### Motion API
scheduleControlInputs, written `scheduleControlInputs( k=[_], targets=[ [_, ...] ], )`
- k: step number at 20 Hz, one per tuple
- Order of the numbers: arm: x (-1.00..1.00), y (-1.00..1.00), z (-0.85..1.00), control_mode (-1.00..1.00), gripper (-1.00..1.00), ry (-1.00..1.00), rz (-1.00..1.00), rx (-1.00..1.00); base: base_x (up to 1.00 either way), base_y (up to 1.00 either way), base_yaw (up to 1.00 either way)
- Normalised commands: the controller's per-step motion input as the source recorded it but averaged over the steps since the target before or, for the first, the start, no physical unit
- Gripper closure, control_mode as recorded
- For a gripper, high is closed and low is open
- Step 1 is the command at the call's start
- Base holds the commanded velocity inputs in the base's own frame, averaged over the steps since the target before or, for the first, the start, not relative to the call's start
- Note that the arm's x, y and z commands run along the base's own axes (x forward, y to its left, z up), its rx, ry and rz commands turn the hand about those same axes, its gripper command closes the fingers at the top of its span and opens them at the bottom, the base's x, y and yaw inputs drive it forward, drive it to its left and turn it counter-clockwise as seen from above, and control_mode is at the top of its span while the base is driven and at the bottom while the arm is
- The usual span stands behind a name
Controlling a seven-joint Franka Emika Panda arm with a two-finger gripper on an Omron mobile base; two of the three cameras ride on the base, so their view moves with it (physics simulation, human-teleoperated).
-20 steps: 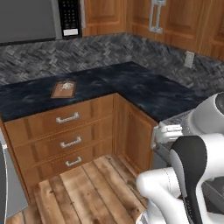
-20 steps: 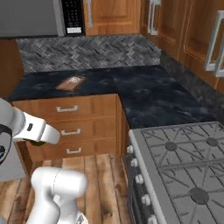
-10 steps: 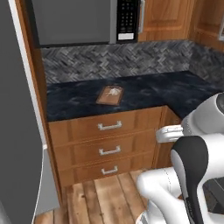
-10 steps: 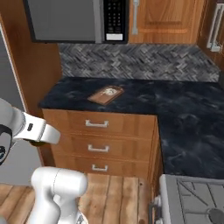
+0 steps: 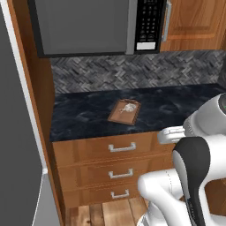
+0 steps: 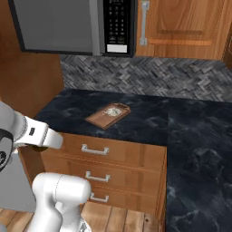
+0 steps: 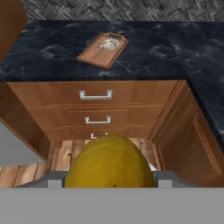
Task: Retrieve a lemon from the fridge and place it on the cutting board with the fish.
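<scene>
The round dark-yellow lemon (image 7: 109,161) sat large at the bottom of the hand view, right at the gripper (image 7: 109,181), with the fingers closed around it as far as could be judged; the tips themselves were mostly hidden behind the fruit, so the hold was read from the lemon sitting between them off any surface. So the fetching part looked done, and the step in hand was the carry to the board. The small flat reddish-brown wooden cutting board (image 5: 125,111) lay on the dark marbled worktop (image 5: 88,114) under the grey microwave with the black keypad (image 5: 97,26), above a stack of wooden drawers with silver bar handles (image 5: 122,147). A pale whitish lump, likely the fish (image 6: 113,109), rested on the far end of the board, leaving the near end bare wood. The silver-grey fridge (image 5: 17,145) stood at the left edge of the left base view, beside a wood-brown side panel (image 5: 42,110). The lemon was well apart from the board, out in front of the drawers as the hand view showed it. Next move would call for reaching forward over the edge, lining up over the bare near part of the board beside the fish, lowering until the lemon touched, then releasing. Risk: a round lemon could roll off the board.
</scene>
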Motion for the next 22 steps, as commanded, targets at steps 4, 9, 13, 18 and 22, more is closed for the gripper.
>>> scheduleControlInputs(
  k=[4, 9, 13, 18, 22],
  targets=[
    [0.00, 0.00, 0.00, 1.00, 1.00, 0.00, 0.00, 0.00, 0.53, -0.36, 0.01],
    [0.00, 0.00, 0.00, 1.00, 1.00, 0.00, 0.00, 0.00, 0.73, -0.02, -0.03],
    [0.00, 0.00, 0.00, 1.00, 1.00, 0.00, 0.00, 0.00, 0.65, 0.02, -0.04],
    [0.00, 0.00, 0.00, 1.00, 1.00, 0.00, 0.00, 0.00, 0.44, 0.01, 0.00],
    [0.00, 0.00, 0.00, 1.00, 1.00, 0.00, 0.00, 0.00, 0.46, 0.15, 0.00]
  ],
)
